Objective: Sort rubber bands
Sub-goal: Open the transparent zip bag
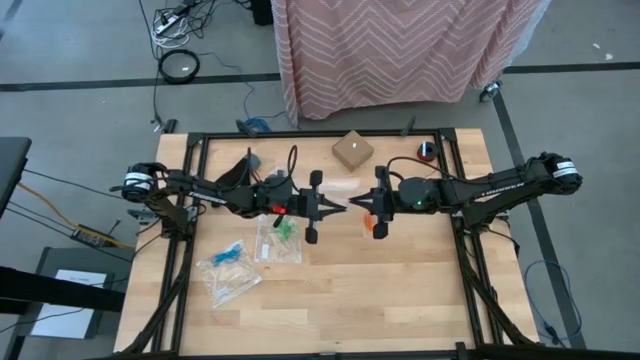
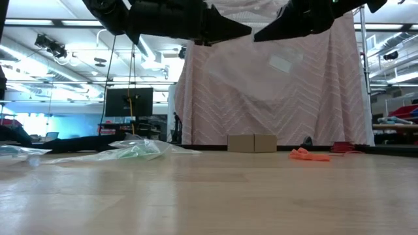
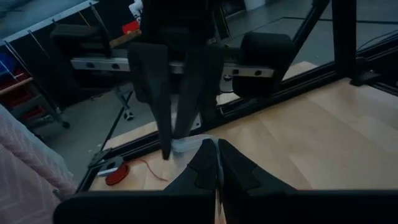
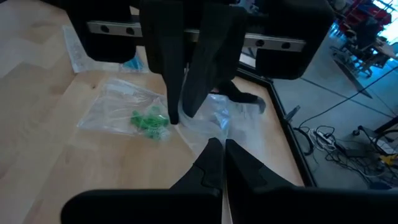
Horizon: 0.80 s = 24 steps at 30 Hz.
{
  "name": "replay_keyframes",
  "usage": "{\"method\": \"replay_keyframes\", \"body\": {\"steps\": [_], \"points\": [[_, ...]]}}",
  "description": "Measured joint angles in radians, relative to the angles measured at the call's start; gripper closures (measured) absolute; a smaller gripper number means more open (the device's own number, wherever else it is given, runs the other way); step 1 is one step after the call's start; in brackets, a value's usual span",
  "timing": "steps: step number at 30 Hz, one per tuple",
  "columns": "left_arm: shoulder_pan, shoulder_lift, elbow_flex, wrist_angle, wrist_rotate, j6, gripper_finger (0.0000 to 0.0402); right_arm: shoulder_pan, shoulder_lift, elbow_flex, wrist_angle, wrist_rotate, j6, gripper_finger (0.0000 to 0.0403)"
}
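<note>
My left gripper (image 1: 335, 207) and my right gripper (image 1: 358, 203) meet tip to tip over the middle of the table, both shut on a clear zip bag (image 2: 274, 72) held high above the wood. Loose orange rubber bands (image 1: 375, 226) lie on the table under the right gripper and also show in the low view (image 2: 308, 155). Green rubber bands (image 4: 149, 121) lie inside a clear bag (image 1: 280, 240) on the table. Blue rubber bands (image 1: 230, 254) lie in another clear bag (image 1: 228, 275) near the left. I see no black bands. My left gripper pinches an edge of the clear bag (image 3: 191, 145) between its two fingertips, coming level from the table's left. The bag is lifted clear of the table and hangs below the fingers. My right gripper pinches the same bag's edge (image 4: 219, 119) between its fingertips, coming level from the table's right, just opposite the left gripper's fingers (image 4: 180, 81). The bag hangs slack below.
A small cardboard box (image 1: 352, 150) stands at the far middle, and a red and black object (image 1: 427, 152) lies to its right. A black frame (image 1: 190, 250) runs along the table's sides. A striped cloth (image 1: 400, 50) hangs beyond the far edge. The near half of the table is mostly bare wood.
</note>
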Motion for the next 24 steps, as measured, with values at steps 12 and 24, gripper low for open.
{"method": "replay_keyframes", "body": {"steps": [12,24], "points": [[-0.001,0.000,0.000,0.010,-0.057,0.014,0.0390,0.002,0.000,0.000,-0.004,-0.008,-0.004,0.0403],[-0.001,-0.001,0.000,-0.031,-0.167,0.057,0.0390,0.004,0.000,0.000,-0.011,-0.031,0.005,0.0403]]}}
